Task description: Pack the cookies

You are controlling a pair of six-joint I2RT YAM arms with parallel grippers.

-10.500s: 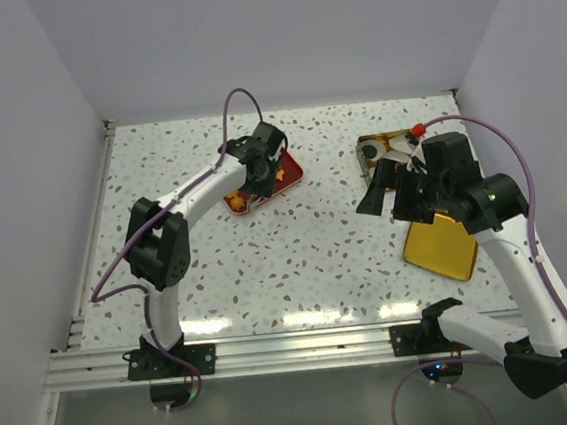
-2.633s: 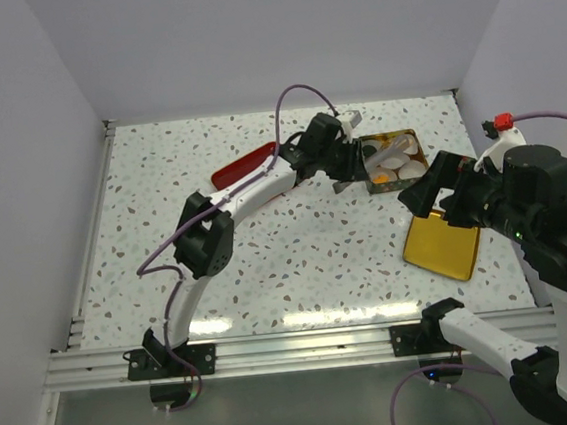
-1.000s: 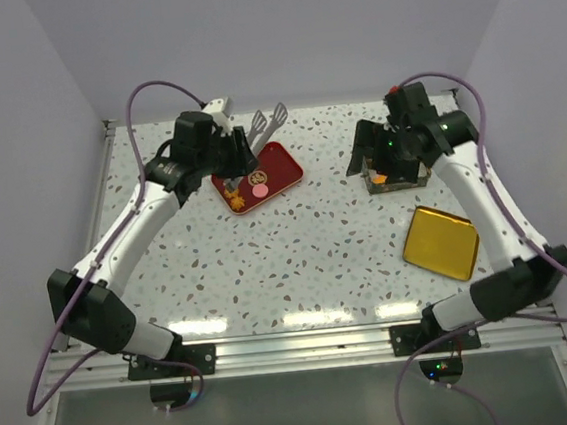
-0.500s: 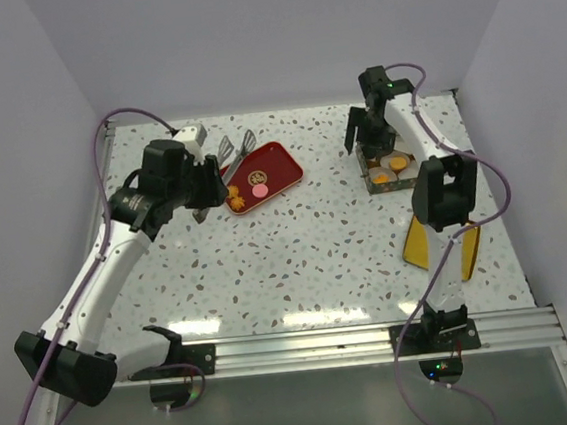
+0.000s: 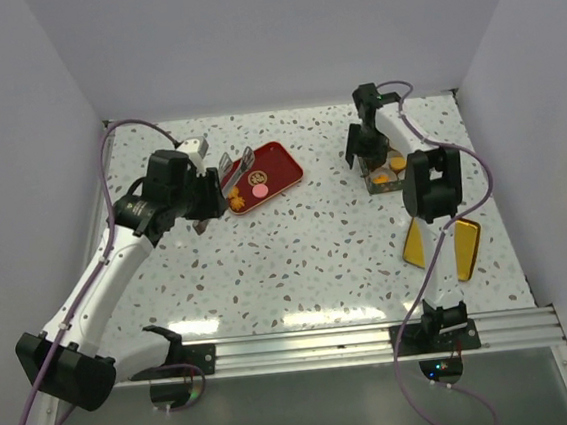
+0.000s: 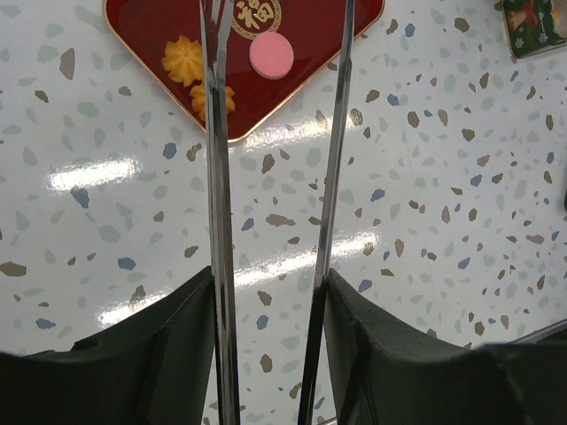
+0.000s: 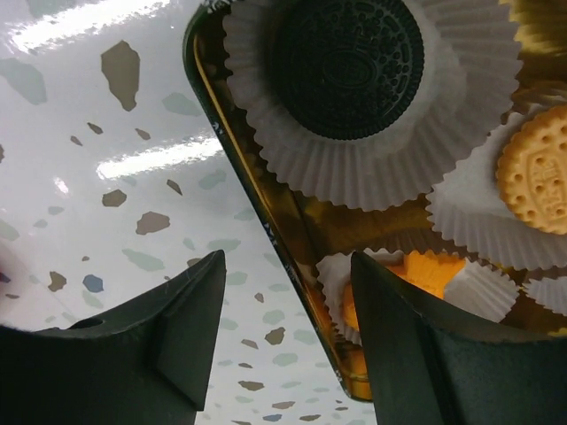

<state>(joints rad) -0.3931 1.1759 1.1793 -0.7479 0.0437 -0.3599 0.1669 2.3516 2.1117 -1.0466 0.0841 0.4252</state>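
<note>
My left gripper is shut on metal tongs, whose two blades reach over the near edge of the red tray. A pink cookie and two orange cookies lie on that tray. My right gripper hangs open with the left wall of the gold tin between its jaws, not touching it. Paper cups in the tin hold a dark cookie, a pale round biscuit and an orange cookie.
The gold lid lies near the right front, partly behind the right arm. White walls close the table at the back and on both sides. The tin's corner shows at the top right of the left wrist view.
My left gripper has drawn back with the tongs from over the red tray toward the left front. The right arm has swung to the far side, its gripper coming down to the tin's left edge.
</note>
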